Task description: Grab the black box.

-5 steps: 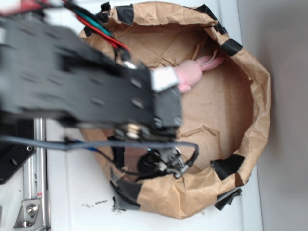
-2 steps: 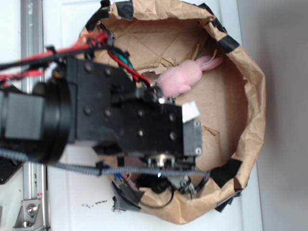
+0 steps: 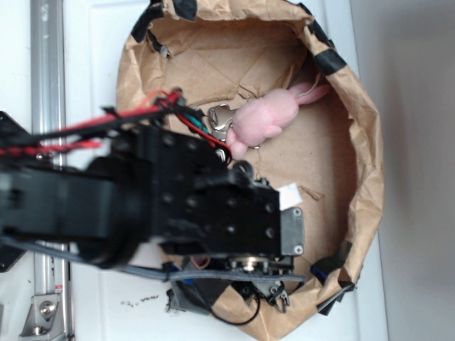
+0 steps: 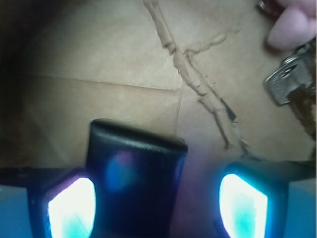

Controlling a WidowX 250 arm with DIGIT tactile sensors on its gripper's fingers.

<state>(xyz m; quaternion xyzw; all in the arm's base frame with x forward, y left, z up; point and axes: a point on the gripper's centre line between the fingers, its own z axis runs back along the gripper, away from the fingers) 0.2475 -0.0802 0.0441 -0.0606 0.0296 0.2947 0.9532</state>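
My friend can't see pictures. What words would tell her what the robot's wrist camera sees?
A small, glossy black box lies on brown paper between the open gripper's two glowing fingertips, nearer the one on the picture's left. A torn crease crosses the crumpled brown paper, and at top right sit a metal clip and a bit of pink plush toy.

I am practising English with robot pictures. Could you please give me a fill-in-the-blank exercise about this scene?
1. In the wrist view, the black box lies between the two glowing ____ of the end effector.
2. The plush toy is ____ in colour.
3. The toy lies on brown ____.
4. The strips on the paper rim are black ____.

Missing words: fingers; pink; paper; tape
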